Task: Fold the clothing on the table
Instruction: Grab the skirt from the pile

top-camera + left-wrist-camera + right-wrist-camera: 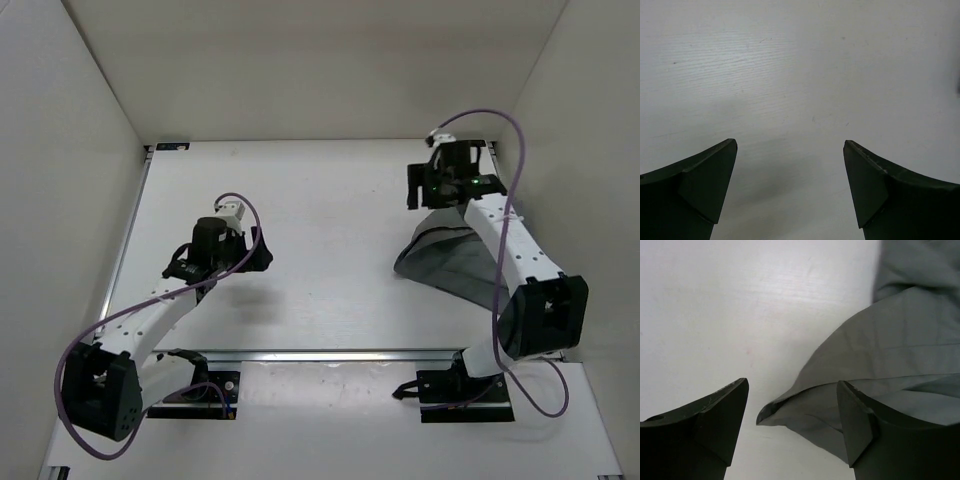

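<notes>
Skirt (450, 262) lies crumpled on the bench (320, 190), right of centre in the top view, dark grey and partly hidden under the right arm (505, 240). Right hand (792, 382) stands over its upper end, jaws wide, gripping nothing. In the wrist view a folded corner of fabric lies on the bench between the fingertips, with cloth spreading to the upper right of the frame. Contact with the fingers cannot be told. Left hand (790, 145) sits left of centre in the top view, well apart from the skirt, jaws wide, white bench beneath.
</notes>
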Motion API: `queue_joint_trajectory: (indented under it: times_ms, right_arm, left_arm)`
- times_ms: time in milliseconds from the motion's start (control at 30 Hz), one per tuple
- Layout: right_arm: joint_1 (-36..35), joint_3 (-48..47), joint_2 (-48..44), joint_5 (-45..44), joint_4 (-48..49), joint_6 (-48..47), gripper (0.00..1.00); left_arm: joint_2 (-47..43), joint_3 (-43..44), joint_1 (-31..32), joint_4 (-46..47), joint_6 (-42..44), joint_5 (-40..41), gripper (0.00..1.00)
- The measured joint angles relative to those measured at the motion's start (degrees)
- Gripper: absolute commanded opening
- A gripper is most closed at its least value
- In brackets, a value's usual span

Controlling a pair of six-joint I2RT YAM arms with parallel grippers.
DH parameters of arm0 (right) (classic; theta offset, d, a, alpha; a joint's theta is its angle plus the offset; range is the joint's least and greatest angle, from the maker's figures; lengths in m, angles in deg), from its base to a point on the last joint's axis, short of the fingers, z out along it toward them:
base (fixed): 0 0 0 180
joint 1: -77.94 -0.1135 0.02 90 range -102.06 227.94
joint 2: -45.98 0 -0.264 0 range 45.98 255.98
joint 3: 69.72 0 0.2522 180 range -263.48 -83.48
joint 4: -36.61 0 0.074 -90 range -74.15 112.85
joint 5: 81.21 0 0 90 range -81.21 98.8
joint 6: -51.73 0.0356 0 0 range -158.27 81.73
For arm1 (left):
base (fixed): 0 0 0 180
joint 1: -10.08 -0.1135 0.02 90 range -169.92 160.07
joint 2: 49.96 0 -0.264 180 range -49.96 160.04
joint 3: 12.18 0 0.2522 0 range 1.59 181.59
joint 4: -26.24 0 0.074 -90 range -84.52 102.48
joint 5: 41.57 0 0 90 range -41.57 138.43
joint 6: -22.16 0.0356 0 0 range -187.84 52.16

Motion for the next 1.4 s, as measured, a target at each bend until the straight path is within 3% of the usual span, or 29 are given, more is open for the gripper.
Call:
queue_joint_trajectory:
  times_ms: [267, 433, 667, 800, 967, 1033, 1067, 1100, 1267, 1400]
  right_arm:
    - [-13.53, 20.13, -1.16, -6.67, 2.82, 5.86, 0.67]
    - [-18.45, 27.23, -5.25, -12.92, 3.15, 10.75, 0.64]
    - [-19.65, 28.76, -5.44, -15.08, 6.56, 14.03, 0.62]
    - [-20.20, 29.73, -2.23, -16.79, 9.86, 15.06, 0.56]
    - [-20.92, 30.62, 3.43, -19.23, 11.82, 15.63, 0.55]
    - [-20.94, 30.25, 4.72, -20.48, 12.57, 15.87, 0.40]
    - [-20.94, 30.05, 5.25, -21.22, 13.18, 16.00, 0.17]
    - [-20.92, 29.81, 5.70, -21.75, 13.51, 15.58, 0.04]
    - [-20.90, 29.81, 5.95, -21.14, 14.58, 13.70, 0.00]
    - [-21.75, 25.79, 4.52, -12.20, 12.11, 9.49, 0.00]
  left_arm:
    - [0.83, 0.07, 0.24, 0.22, 0.04, -0.39, 0.99]
    - [-0.42, -0.50, 0.07, 1.16, 0.04, -0.66, 0.99]
    - [-1.88, -1.99, -0.26, 2.34, -0.09, -1.22, 0.99]
    - [-1.90, -2.45, -1.16, 2.47, -0.52, -1.75, 0.99]
    - [-1.92, -2.45, -1.70, 2.49, -0.90, -1.77, 0.99]
    - [-1.99, -2.45, -1.70, 2.51, -1.07, -1.75, 0.99]
    - [-2.19, -2.56, -1.70, 2.69, -1.31, -1.73, 0.99]
    - [-2.54, -2.78, -1.70, 2.86, -1.46, -1.73, 0.99]
    - [-6.73, -5.49, -1.77, 5.42, -1.73, -2.08, 0.98]
    - [-9.05, -7.06, -2.64, 8.74, -2.19, -4.04, 0.99]
